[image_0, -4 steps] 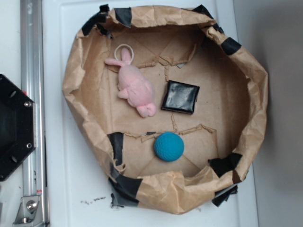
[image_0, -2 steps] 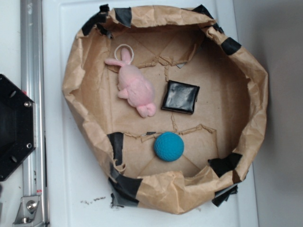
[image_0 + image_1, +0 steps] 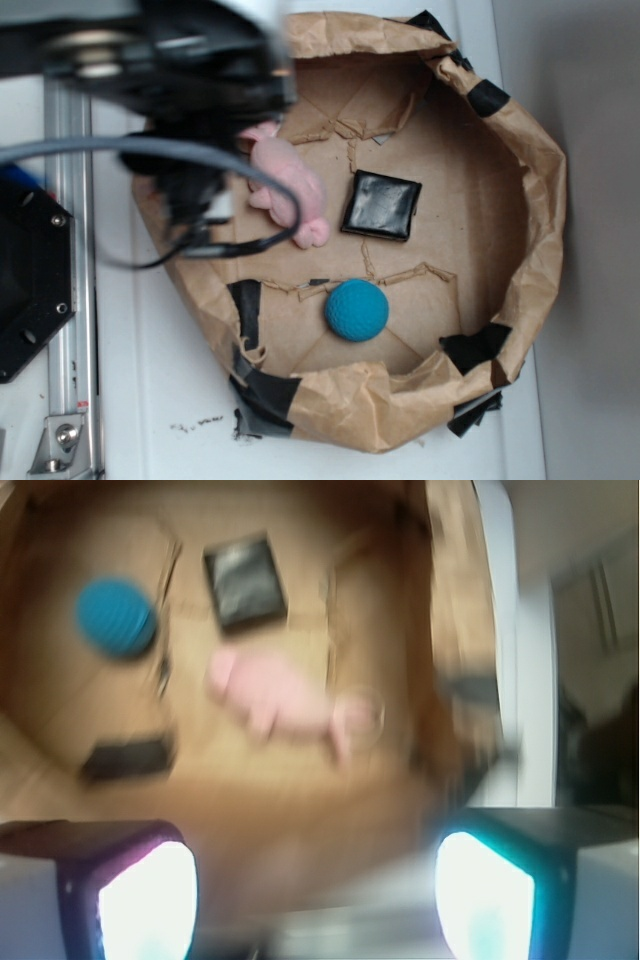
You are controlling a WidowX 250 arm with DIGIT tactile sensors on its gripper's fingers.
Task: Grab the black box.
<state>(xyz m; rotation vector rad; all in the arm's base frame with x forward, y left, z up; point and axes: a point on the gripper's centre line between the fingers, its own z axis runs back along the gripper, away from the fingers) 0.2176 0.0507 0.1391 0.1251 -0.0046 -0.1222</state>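
Observation:
The black box (image 3: 380,205) lies flat on the floor of the brown paper bin (image 3: 540,200), just right of the pink plush bunny (image 3: 295,195). My arm (image 3: 170,70) shows as a dark blur over the bin's upper left rim, well left of the box. In the blurred wrist view the black box (image 3: 243,580) is far off at the top, beyond the bunny (image 3: 280,695). My gripper (image 3: 315,880) is open, its two bright fingertips wide apart at the bottom edge with nothing between them.
A teal ball (image 3: 356,310) rests in the bin in front of the box, teal ball (image 3: 115,615) in the wrist view. Black tape patches (image 3: 262,395) hold the crumpled paper walls. Left of the bin stand a metal rail (image 3: 70,330) and a black octagonal plate (image 3: 30,290).
My arm has swung into the exterior view from the upper left, now covering the bin's left rim and the bunny's head. Box, ball and bunny have not moved.

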